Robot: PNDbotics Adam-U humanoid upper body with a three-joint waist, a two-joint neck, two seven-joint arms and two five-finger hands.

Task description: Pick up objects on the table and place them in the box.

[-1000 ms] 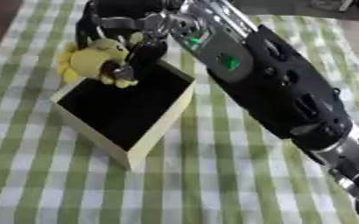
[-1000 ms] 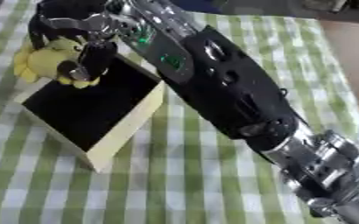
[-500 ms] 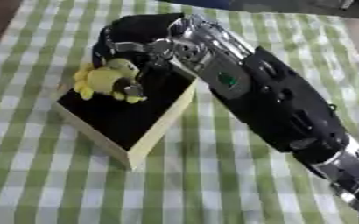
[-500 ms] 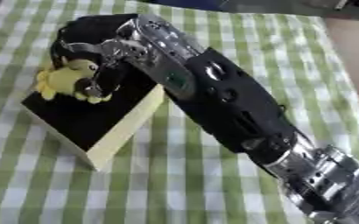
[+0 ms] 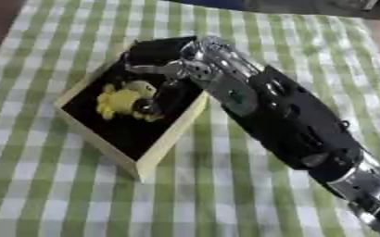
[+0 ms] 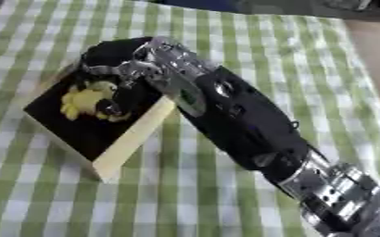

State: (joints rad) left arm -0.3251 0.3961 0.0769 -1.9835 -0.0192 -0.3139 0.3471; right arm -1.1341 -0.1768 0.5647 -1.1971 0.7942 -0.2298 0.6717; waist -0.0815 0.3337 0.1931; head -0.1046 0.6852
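your right hand [image 5: 157, 69] reaches into the cream-walled box [image 5: 170, 139] on the green checked tablecloth [image 5: 55, 194], fingers curled round the yellow plush toy [image 5: 122, 99], which sits low against the box's dark floor; it looks soft and light, likely to squash and snag on fingertips, so take it by the body, not a limb

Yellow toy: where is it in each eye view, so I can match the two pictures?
Left eye view: yellow toy sits left of centre, inside the box, under the right hand.
Right eye view: the toy lies further left, at the same height.
Shared landmark: the box's pale near corner, just below the toy in both.
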